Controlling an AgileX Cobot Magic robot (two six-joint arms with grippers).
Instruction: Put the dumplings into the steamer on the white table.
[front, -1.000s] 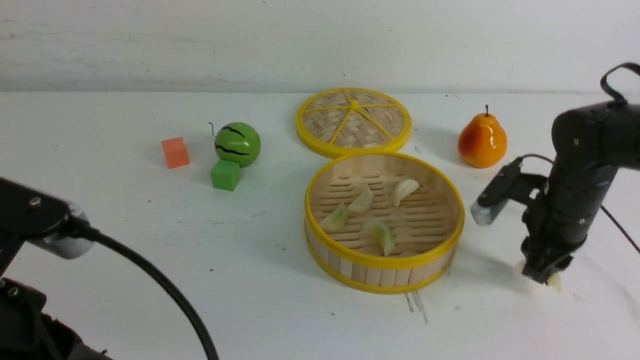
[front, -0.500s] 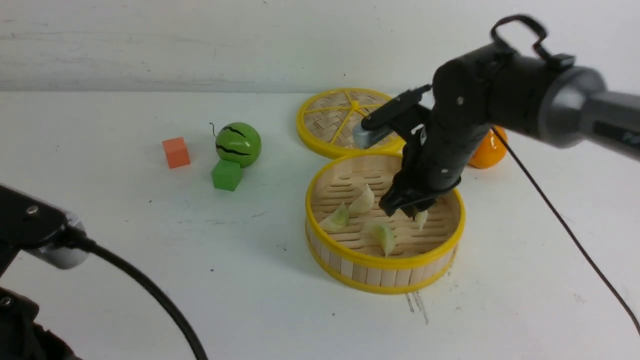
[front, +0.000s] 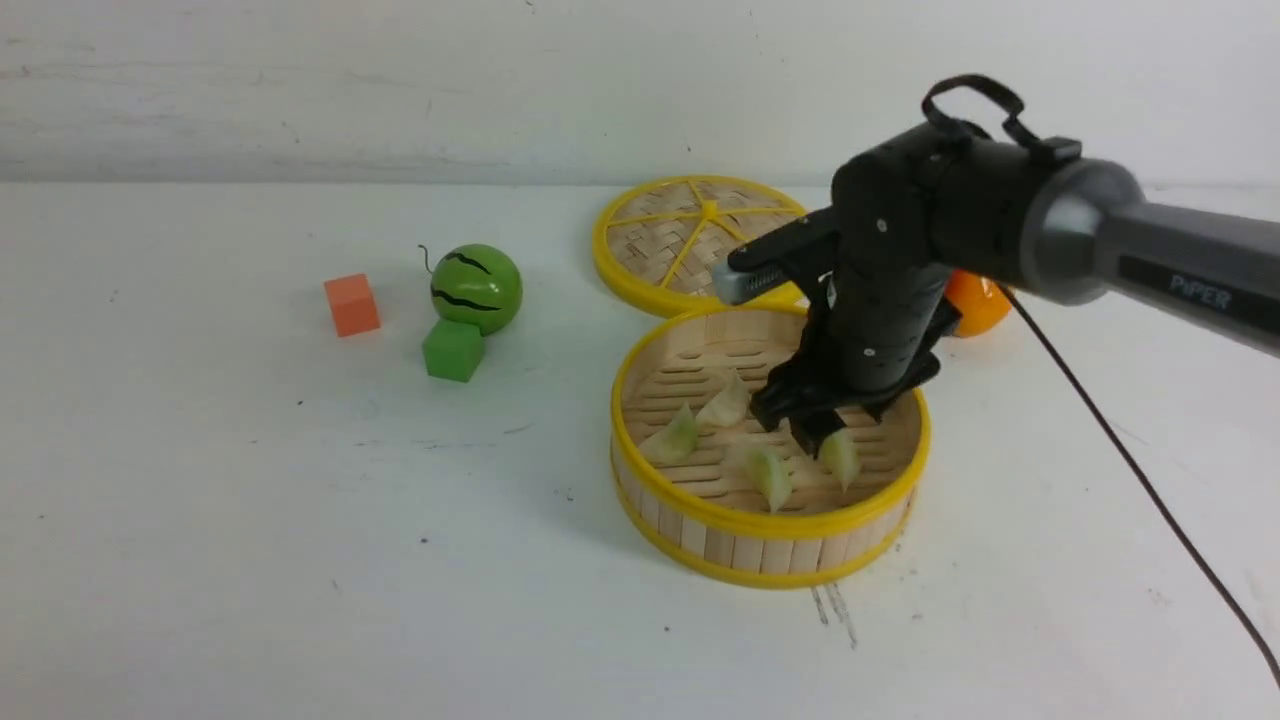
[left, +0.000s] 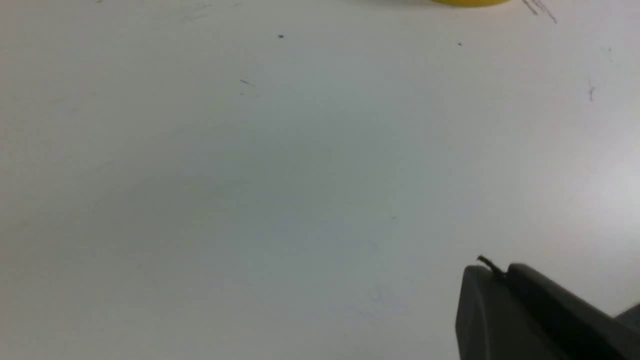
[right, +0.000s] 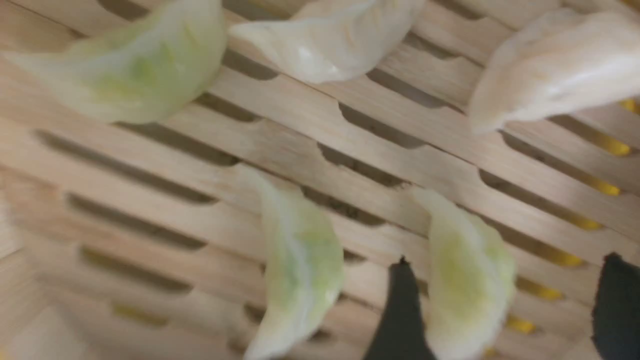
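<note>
The steamer stands on the white table right of centre. Several dumplings lie on its slatted floor, among them a cream one and greenish ones. My right gripper hangs low inside the steamer, open. In the right wrist view a yellow-green dumpling lies loose on the slats between the spread fingers of the right gripper, close beside one finger and far from the other. The left gripper is shut and empty over bare table; it is outside the front view.
The flat woven lid lies just behind the steamer. A pear is partly hidden behind my right arm. A toy watermelon, a green cube and an orange cube sit at the back left. The right arm's cable trails over the table.
My right arm swung from the table right of the steamer into the steamer with a dumpling, and its jaws opened and let it go. The left arm left the front view.
</note>
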